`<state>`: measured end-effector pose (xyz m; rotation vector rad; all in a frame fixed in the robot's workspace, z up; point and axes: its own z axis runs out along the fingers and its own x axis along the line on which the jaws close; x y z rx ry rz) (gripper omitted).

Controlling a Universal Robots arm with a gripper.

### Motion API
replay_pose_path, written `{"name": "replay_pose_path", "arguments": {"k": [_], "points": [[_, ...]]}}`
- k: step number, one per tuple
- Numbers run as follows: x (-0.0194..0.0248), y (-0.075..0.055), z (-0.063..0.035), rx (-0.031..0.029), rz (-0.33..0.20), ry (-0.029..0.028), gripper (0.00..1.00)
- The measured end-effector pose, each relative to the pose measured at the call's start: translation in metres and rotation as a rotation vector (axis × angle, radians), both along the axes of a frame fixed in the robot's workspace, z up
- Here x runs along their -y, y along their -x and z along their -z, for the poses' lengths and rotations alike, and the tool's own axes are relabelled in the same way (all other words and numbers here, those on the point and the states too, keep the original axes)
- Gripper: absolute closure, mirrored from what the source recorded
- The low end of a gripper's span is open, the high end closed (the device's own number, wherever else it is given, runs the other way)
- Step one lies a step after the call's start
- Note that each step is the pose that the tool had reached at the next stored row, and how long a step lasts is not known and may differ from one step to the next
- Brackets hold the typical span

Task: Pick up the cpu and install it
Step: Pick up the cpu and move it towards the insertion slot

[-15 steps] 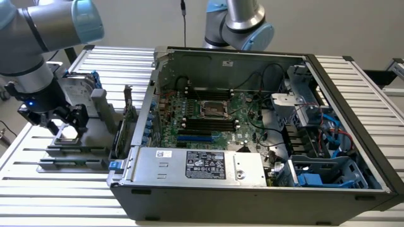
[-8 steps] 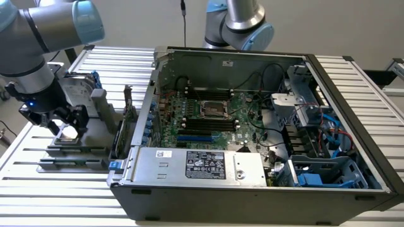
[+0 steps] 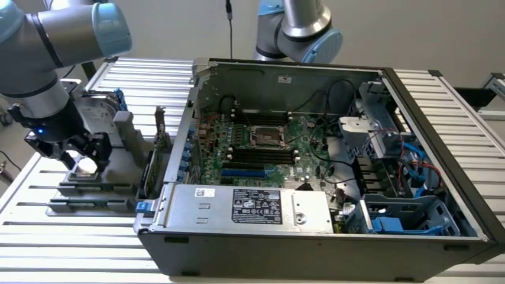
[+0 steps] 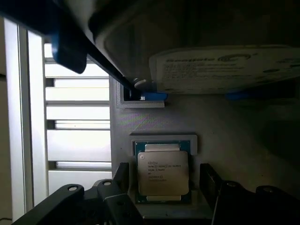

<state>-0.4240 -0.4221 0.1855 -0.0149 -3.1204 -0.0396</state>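
While the black fingers (image 4: 209, 183) straddle the small square silver-topped cpu (image 4: 163, 173), open and empty, we judge a skewed closure could tip it off-seat.

Little but the Seagate name could be read: most print on the cpu (image 4: 163, 171), the hard drive label (image 4: 225, 70) and the power-supply label (image 3: 256, 206) was illegible.

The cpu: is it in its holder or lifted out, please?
In: the cpu lies flat in the grey holder recess, the gripper open around it.
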Motion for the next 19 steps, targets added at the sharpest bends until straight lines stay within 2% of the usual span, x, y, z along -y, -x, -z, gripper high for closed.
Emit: {"name": "replay_pose_path", "arguments": {"k": [19], "points": [[0.0, -0.0022, 0.0003, -0.0148, -0.026, 0.0002, 0.29]]}}
